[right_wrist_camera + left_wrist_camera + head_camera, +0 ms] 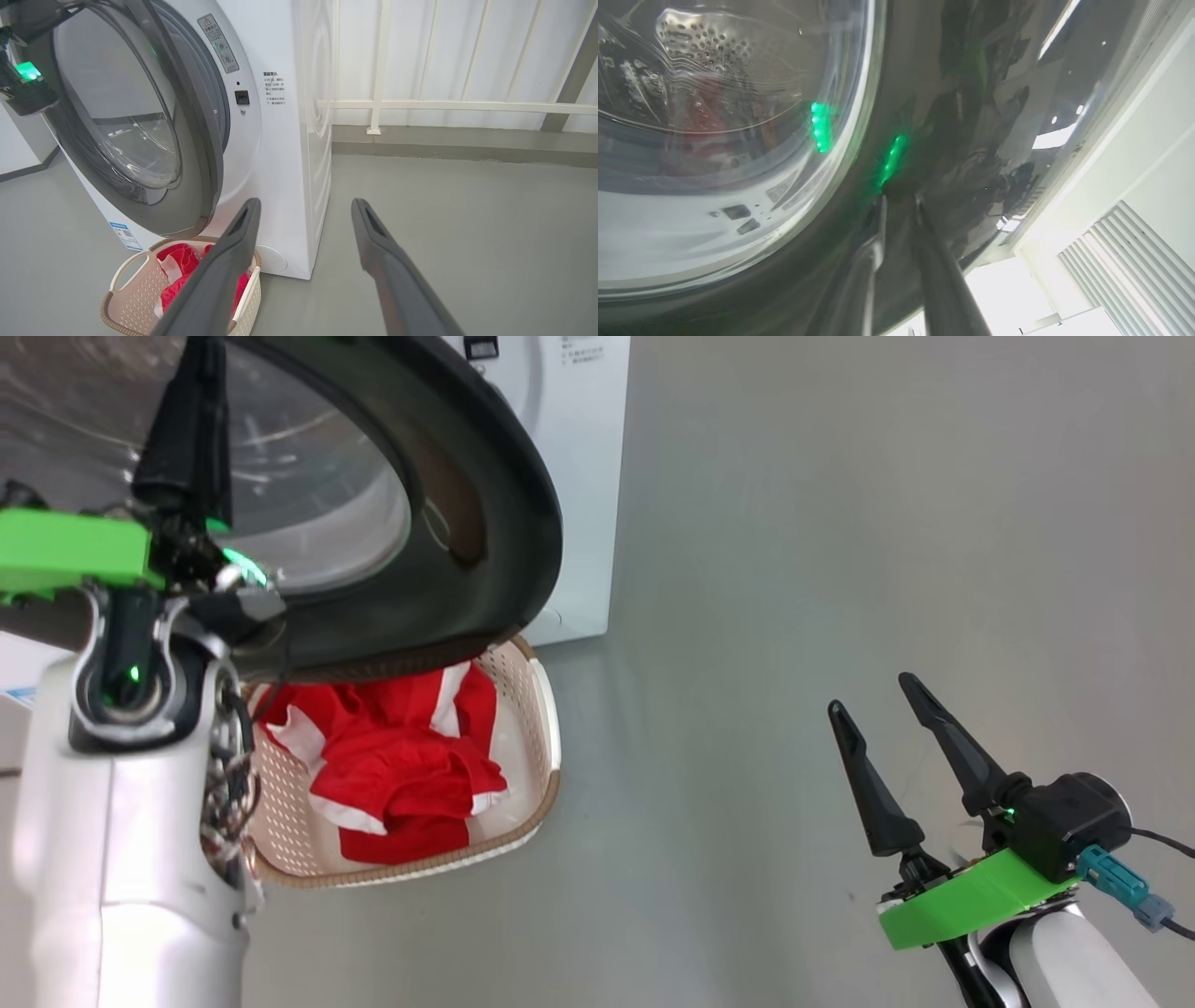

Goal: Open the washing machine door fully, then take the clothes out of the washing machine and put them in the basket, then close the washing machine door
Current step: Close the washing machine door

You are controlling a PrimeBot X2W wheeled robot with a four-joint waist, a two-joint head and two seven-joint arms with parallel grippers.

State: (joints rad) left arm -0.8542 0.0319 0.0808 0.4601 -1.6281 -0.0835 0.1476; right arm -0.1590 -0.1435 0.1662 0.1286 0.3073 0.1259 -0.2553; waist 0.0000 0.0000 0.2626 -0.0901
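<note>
Glossy black rim and bulging clear glass are forming the washing machine door [504, 523]. It is standing upright and ajar, with its glass bowl facing the washing machine [579, 476] front. The left gripper [900, 198] is touching the outer rim with its tips, fingers drawn together around nothing. The door is overhanging the basket [551, 737], which is sitting on the floor [840, 523] at the machine's foot and holding the red clothes [401, 756]. The right gripper [868, 691] is hovering well apart, fingers spread.
</note>
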